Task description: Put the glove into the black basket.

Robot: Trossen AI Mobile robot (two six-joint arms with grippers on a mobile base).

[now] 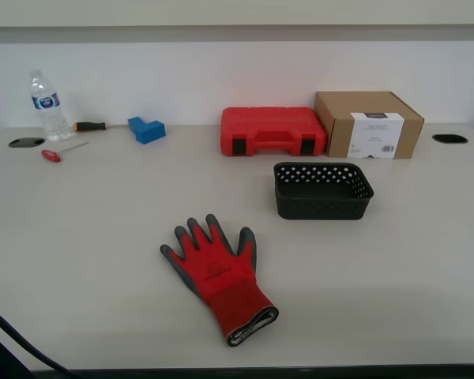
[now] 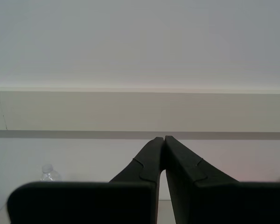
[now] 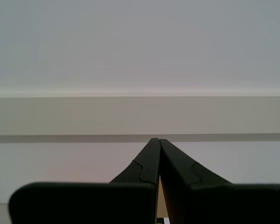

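Nothing's started yet: red glove (image 1: 218, 276) lies flat on the desk (image 1: 79, 237), black basket (image 1: 323, 190) sits empty, first tool (image 3: 155, 140) and second tool (image 2: 161, 138) both pinched closed, holding nothing.

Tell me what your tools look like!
Both are alike. My first tool has two matte black fingers that taper to a point, each with a small stepped seam, on a wide black block. My second tool is the same. No markings show.

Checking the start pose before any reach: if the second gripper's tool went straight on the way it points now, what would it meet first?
My second gripper is shut and aimed level at the back wall, well above the table. Nothing shows between, so probably the wall first; depth is unclear.
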